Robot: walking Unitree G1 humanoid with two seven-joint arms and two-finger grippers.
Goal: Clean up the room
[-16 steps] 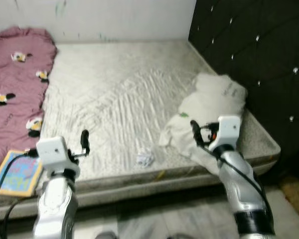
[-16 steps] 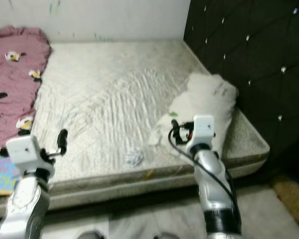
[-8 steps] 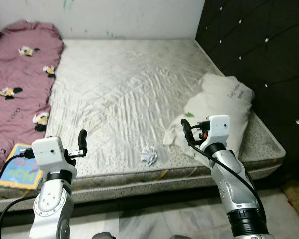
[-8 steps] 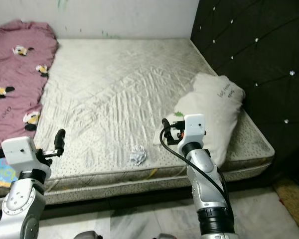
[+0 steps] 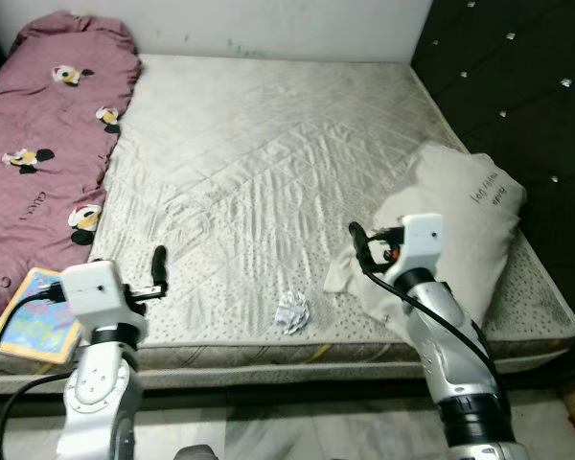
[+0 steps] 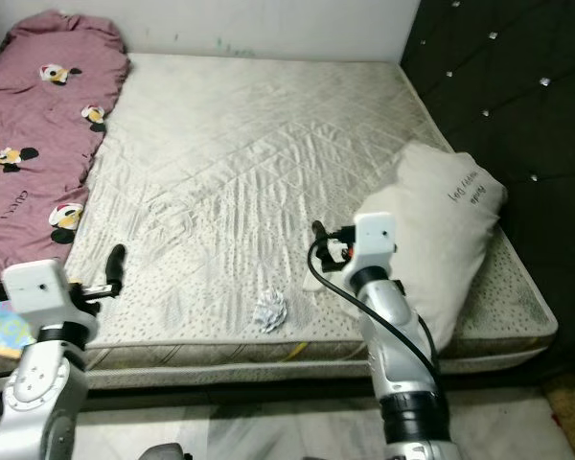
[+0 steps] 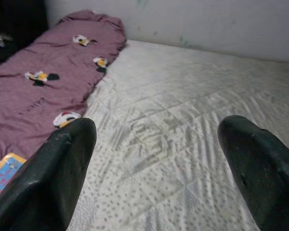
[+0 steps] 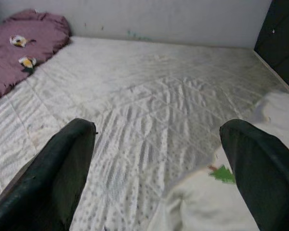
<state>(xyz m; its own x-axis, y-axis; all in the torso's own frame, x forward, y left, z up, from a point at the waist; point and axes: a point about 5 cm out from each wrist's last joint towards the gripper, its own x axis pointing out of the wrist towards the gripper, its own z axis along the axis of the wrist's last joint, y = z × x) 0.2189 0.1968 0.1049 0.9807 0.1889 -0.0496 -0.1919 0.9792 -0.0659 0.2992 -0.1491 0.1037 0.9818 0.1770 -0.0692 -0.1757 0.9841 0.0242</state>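
Observation:
A crumpled white paper ball (image 5: pixel 291 312) lies on the grey mattress (image 5: pixel 268 144) near its front edge. It sits between my two raised grippers. My left gripper (image 5: pixel 158 265) hovers open over the front left part of the mattress with nothing between its fingers (image 7: pixel 67 163). Right of the paper, my right gripper (image 5: pixel 356 245) is open and empty, just in front of a white pillow (image 5: pixel 465 225). In the right wrist view, the pillow's corner (image 8: pixel 216 202) with a small green mark lies below the gripper.
A maroon blanket (image 5: pixel 48 115) with cartoon prints covers the bed's left side. A colourful book (image 5: pixel 34 321) rests at the front left corner. A black tufted headboard (image 5: pixel 517 86) stands along the right, a white wall at the back. Pale floor (image 5: pixel 297 436) shows below the bed edge.
The camera has shifted, so the bed sits further right and more of the blanket shows. Both grippers stay raised and open in about the same pose.

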